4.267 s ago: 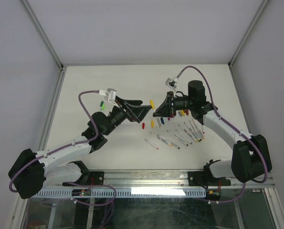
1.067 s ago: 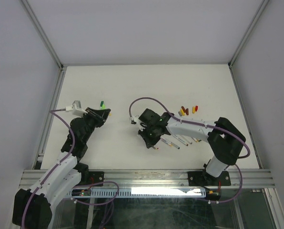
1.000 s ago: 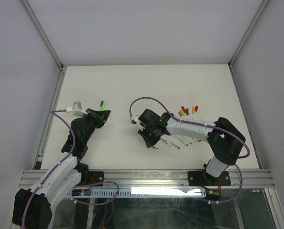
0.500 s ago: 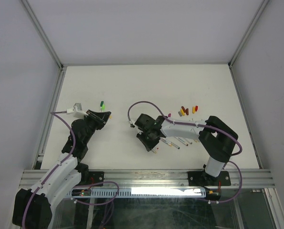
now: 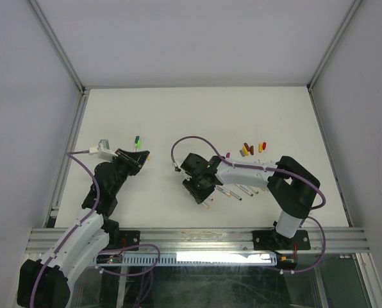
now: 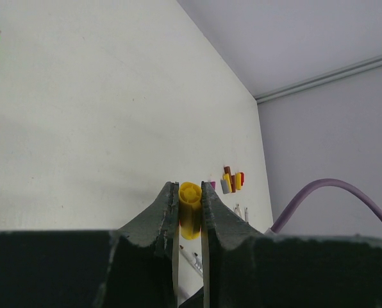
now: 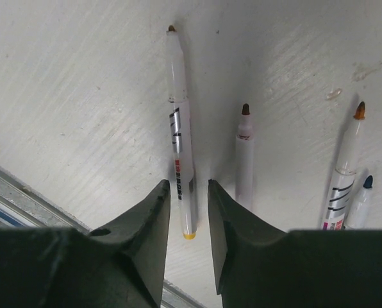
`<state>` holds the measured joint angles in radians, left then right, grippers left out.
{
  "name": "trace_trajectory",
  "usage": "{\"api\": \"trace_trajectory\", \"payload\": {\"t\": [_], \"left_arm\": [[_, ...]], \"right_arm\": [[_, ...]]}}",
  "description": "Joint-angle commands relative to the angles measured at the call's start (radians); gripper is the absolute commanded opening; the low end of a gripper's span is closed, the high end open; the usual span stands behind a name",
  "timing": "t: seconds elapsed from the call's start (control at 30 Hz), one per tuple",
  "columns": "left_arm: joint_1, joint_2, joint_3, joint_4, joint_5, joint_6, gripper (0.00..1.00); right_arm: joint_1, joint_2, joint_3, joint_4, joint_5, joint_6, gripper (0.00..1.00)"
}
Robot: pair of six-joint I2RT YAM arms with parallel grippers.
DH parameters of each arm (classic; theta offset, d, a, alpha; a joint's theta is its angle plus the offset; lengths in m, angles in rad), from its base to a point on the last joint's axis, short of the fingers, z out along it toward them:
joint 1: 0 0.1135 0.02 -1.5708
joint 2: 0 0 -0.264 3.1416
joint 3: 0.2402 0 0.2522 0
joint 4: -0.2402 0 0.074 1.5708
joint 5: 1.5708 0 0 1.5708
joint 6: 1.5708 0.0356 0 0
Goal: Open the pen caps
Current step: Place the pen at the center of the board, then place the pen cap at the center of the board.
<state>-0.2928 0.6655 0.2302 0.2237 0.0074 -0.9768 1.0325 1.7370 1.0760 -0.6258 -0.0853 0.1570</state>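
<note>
Well, my left gripper [image 6: 190, 194] pinches a stubby yellow plastic cap [image 6: 190, 217], its axis running out along the fingers. My right gripper [image 7: 187, 192] stands slightly spread astride a slim white-barrelled pen [image 7: 178, 109] lying on the white table [image 7: 82, 96] — nib pointing away, yellow end nearest.

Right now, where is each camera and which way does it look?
Top: above, behind the arms, looking down at the white table; both arms show.
Left wrist: on the left claw, looking across the table; fingers pinch a small yellow plastic cap.
Right wrist: on the right claw, looking down at uncapped white pens; fingers show.
Shared by top and left wrist: the pile of coloured caps.
</note>
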Motion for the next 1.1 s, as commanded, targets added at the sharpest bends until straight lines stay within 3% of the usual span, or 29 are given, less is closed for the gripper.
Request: {"api": "trace_trajectory", "payload": {"t": [0.0,0.5,0.73,1.07], "left_arm": [[0.005,-0.032,-0.004,0.017,0.027,-0.003,0.0],[0.006,0.011,-0.002,0.065,0.158,0.025,0.0],[-0.021,0.077,0.0,0.069,0.179,0.017,0.0],[-0.349,0.288,0.134,-0.112,-0.221,0.006,0.0]], "right_arm": [[0.005,0.009,0.027,-0.001,0.029,-0.03,0.35],[0.002,-0.128,0.105,-0.038,0.043,-0.15,0.44],[-0.072,-0.218,0.145,-0.058,-0.081,-0.215,0.44],[-0.27,-0.354,0.311,-0.008,-0.21,-0.324,0.43]]}}
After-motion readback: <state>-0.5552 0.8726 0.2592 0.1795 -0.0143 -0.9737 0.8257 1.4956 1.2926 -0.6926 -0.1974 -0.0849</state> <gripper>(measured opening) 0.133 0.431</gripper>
